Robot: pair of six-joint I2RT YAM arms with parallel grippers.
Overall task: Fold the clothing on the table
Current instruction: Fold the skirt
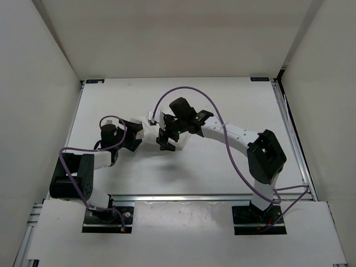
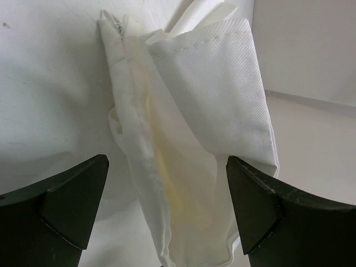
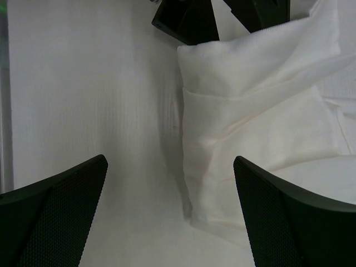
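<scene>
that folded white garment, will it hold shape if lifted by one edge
Probably floppy: the clothing lies in soft, wrinkled layers, so lifted by one edge it would likely drape and unfold. Its thin weave suggests it is light. Pushed across the table, it would probably bunch rather than slide whole.

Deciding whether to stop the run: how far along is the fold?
Done: the clothing lies in a narrow layered bundle on the table. In hand: nothing; left gripper and right gripper both open, facing it. Left: perhaps a last fold or tidying.
</scene>
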